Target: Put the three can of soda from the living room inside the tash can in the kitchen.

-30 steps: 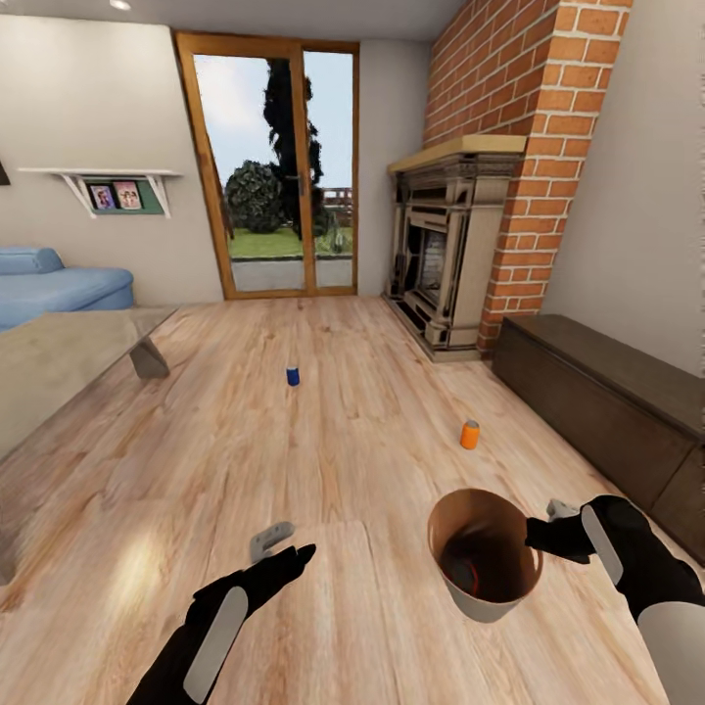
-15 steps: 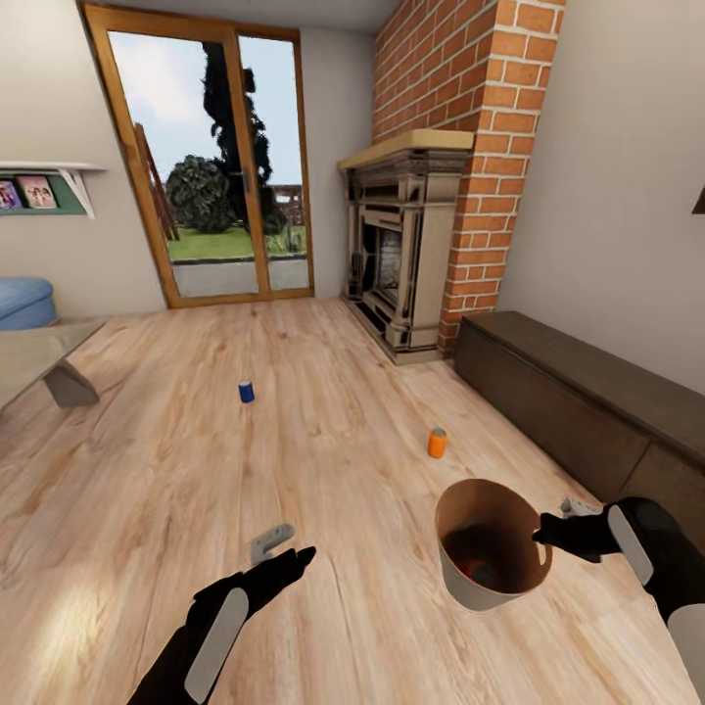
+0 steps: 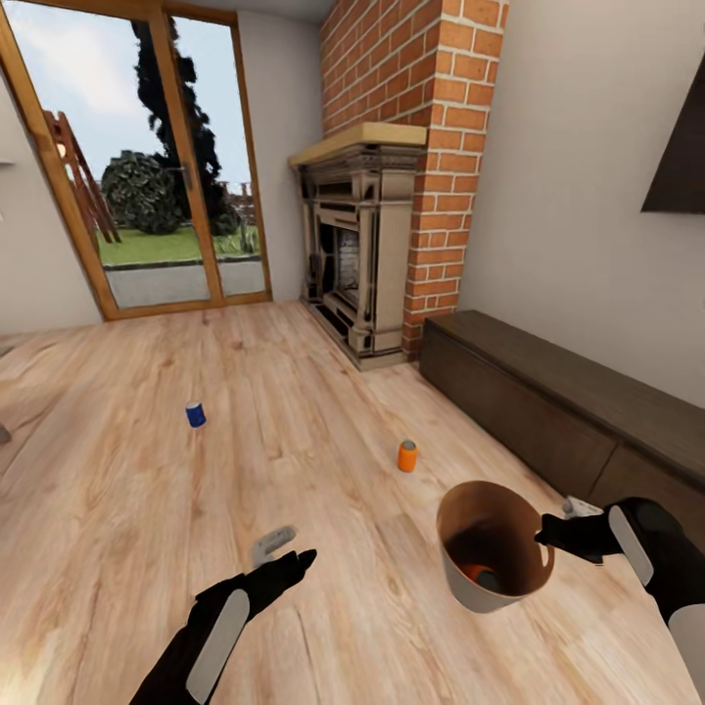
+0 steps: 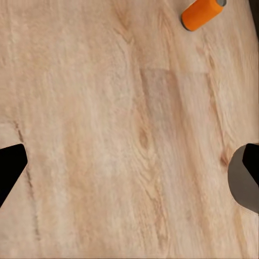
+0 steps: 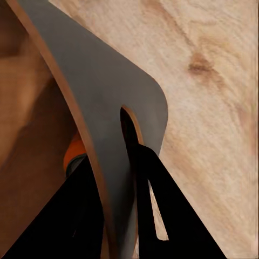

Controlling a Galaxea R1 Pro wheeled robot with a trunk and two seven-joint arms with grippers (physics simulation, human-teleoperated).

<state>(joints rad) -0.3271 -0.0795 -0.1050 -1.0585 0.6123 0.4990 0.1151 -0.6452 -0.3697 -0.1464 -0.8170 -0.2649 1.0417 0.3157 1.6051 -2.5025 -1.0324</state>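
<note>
Wood floor (image 3: 294, 411), brick fireplace (image 3: 392, 176)

Wood floor (image 3: 294, 392): blue can (image 3: 196, 414) and orange can (image 3: 407, 456) upright, well apart.

both arms glossy black w/ white oval panels, left gripper (image 3: 279, 550) fingers black, right gripper (image 3: 565, 517) same

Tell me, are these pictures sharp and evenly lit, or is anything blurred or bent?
Head view: bright, sharp, but the door frame leans, bent by a wide lens. Left wrist view: soft floor grain, orange can clear. Right wrist view: bin wall close and dim, right pincer in black shadow.
</note>
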